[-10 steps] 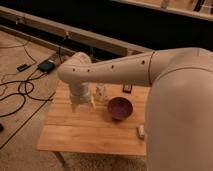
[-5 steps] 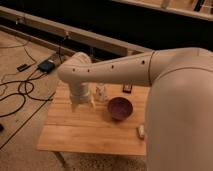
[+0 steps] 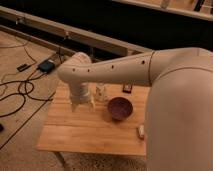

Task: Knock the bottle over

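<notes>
The bottle (image 3: 101, 93) is small and clear and stands upright on the wooden table (image 3: 90, 132), near its back edge. My gripper (image 3: 82, 103) hangs down from the white wrist just left of the bottle, close beside it and well above the tabletop. Whether it touches the bottle is not visible. The big white arm (image 3: 130, 67) reaches in from the right above the table.
A dark purple bowl (image 3: 120, 107) sits right of the bottle. A small white object (image 3: 141, 131) lies near the table's right edge, and a small dark item (image 3: 127, 88) at the back. Black cables (image 3: 20, 90) and a box (image 3: 46, 65) lie on the floor to the left.
</notes>
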Controlling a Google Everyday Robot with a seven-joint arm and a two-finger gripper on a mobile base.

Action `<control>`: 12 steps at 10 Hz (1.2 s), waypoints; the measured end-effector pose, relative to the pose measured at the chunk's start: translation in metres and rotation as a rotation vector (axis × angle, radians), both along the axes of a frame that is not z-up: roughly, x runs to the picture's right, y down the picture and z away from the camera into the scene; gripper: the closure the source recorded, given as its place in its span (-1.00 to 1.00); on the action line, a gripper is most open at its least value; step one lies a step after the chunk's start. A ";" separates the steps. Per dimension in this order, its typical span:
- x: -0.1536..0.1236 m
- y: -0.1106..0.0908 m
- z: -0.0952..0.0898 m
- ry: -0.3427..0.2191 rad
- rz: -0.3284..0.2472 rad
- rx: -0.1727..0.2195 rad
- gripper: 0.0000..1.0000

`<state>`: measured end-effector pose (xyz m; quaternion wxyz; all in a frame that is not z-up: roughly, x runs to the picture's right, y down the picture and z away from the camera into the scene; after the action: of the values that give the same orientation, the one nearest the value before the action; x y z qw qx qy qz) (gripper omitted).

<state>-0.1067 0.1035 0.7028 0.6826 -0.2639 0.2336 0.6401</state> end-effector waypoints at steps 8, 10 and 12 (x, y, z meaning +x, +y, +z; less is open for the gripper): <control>0.000 0.000 0.000 0.000 -0.002 -0.001 -0.30; 0.005 -0.004 0.008 0.008 -0.018 0.003 -0.30; 0.004 -0.012 0.021 -0.005 -0.032 0.017 -0.30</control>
<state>-0.1025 0.0916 0.7240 0.6956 -0.2558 0.2306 0.6305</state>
